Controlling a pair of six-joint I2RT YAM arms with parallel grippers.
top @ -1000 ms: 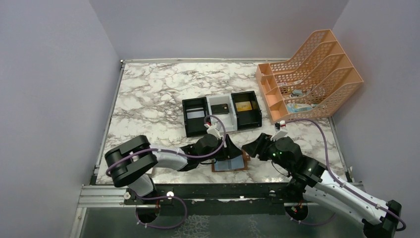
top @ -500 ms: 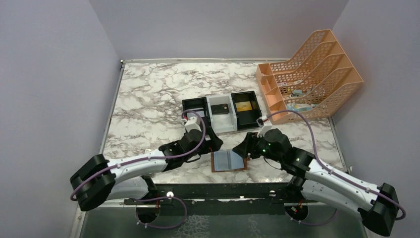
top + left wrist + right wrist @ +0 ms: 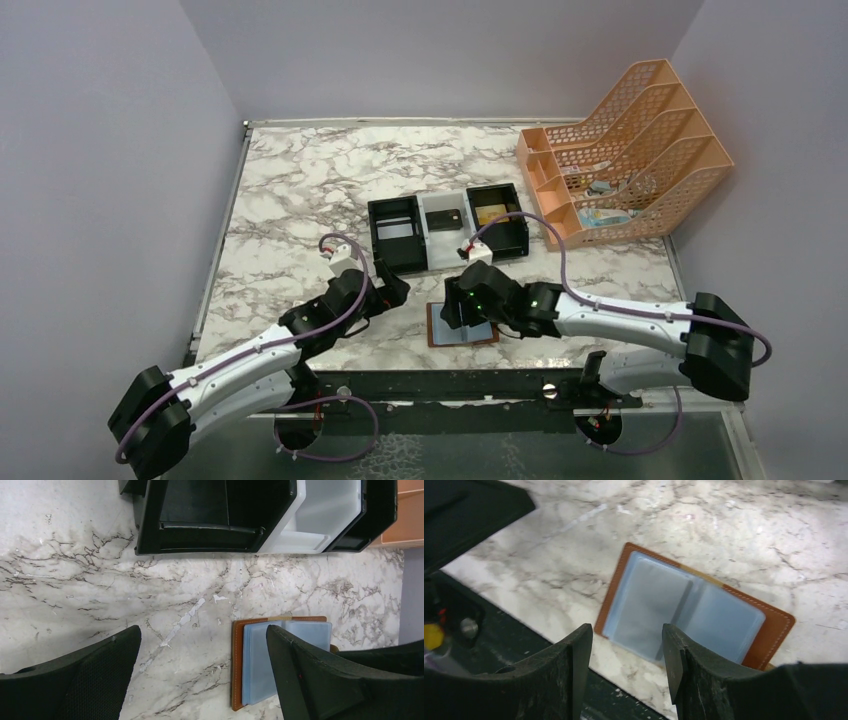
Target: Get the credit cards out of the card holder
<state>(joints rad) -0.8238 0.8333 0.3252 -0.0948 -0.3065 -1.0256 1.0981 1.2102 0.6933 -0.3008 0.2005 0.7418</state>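
Right wrist view showed our right gripper, jaws apart, over the card holder, laid open at the table's near edge, pockets up for picking; our left gripper, also spread, hovered to its left.

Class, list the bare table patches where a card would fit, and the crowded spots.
Free: the marble between tray and back wall, and the stretch left of the tray. Crowded: the near edge, left hand beside the wallet, right hand over it, and the rack corner.
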